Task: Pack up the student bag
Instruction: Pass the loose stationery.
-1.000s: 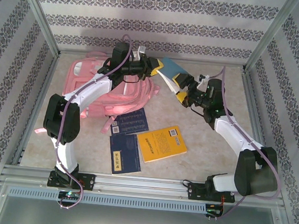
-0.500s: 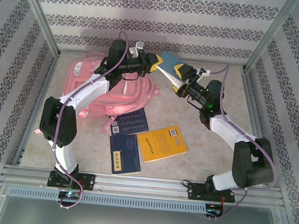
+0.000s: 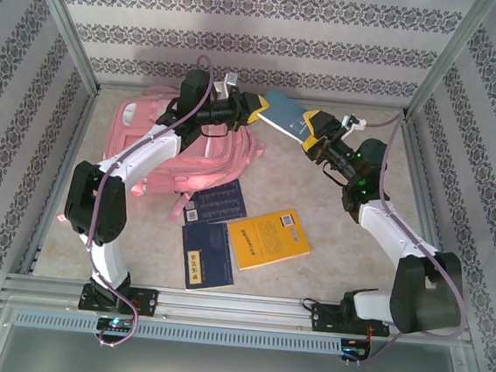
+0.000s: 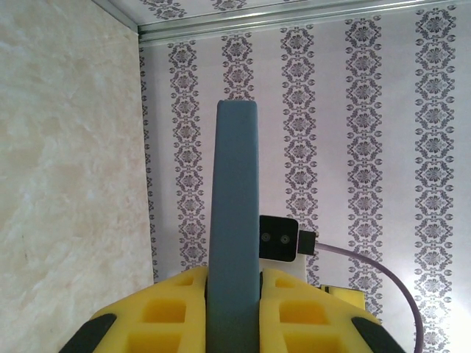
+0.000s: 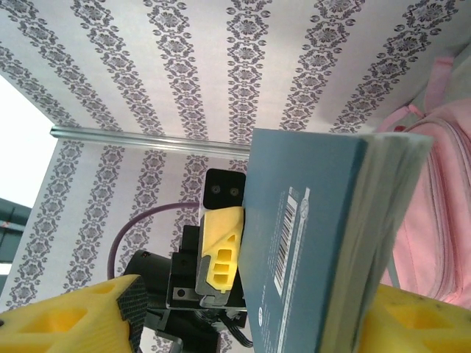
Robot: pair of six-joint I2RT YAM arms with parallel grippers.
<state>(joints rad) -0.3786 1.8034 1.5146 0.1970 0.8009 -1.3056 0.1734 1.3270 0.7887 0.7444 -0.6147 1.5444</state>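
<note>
The pink student bag (image 3: pixel 194 150) lies at the back left of the table, and its side shows at the right edge of the right wrist view (image 5: pixel 434 191). A teal-blue book (image 3: pixel 283 115) hangs in the air just right of the bag. My left gripper (image 3: pixel 257 109) is shut on its left end, and the book's spine (image 4: pixel 234 220) stands up between the yellow fingers (image 4: pixel 169 301). My right gripper (image 3: pixel 309 126) is open around the other end. The book's back cover (image 5: pixel 309 243) sits near the right finger, with a wide gap to the left finger (image 5: pixel 73 316).
Two dark blue books (image 3: pixel 216 200) (image 3: pixel 206 254) and a yellow book (image 3: pixel 267 238) lie flat on the table in front of the bag. Patterned walls and metal frame posts (image 3: pixel 435 72) close in the table.
My right gripper has moved up and toward the back right, coming level with the book's right end. The left gripper has kept hold of the book and barely moved.
</note>
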